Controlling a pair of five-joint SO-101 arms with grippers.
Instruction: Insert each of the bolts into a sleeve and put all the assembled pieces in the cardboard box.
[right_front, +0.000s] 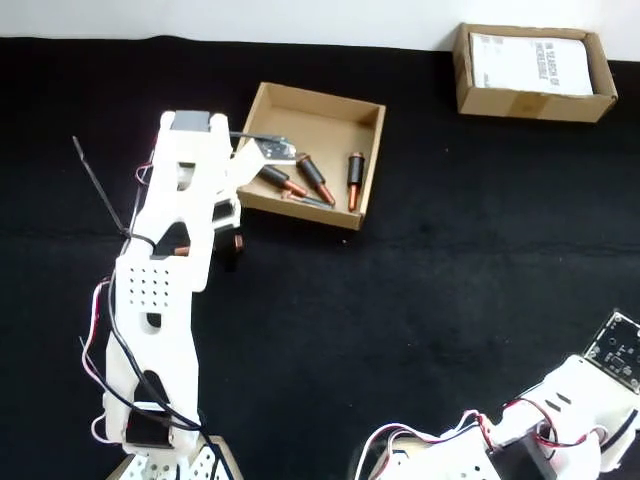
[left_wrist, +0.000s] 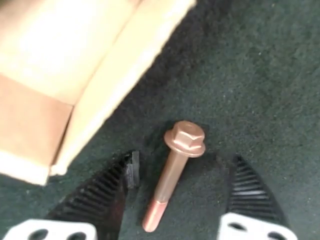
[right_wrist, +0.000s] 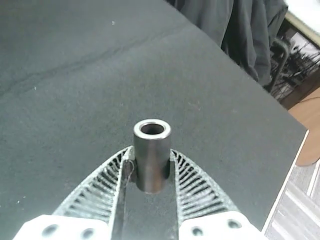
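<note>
Well away from cardboard box (right_front: 371, 150): right gripper (right_wrist: 151, 152) clamped on sleeve (right_wrist: 152, 167), bore pointing out past fingertips | just beside box wall: bolt (left_wrist: 172, 177) lying flat, head away from wrist, between spread fingers of left gripper (left_wrist: 185, 161) | inside box: three assembled pieces (right_front: 318, 181).

- Two cardboard boxes: an open cardboard box (right_front: 374, 160) at the far middle of the table and a second box (right_front: 530, 105) at the far right
- Three assembled pieces (right_front: 316, 180), each a bolt in a dark sleeve, can be made out lying in the middle box; whether a fourth thin piece lies by its near wall cannot be told
- One loose bolt (left_wrist: 177, 170), copper-coloured, on the table just beside the near left corner of that box
- One single sleeve (right_wrist: 152, 155), its bore open
- One printed sheet (right_front: 530, 62) in the far-right box
- Two arms: the left arm (right_front: 165, 280) at the near left, the right arm (right_front: 560, 410) at the near right
</note>
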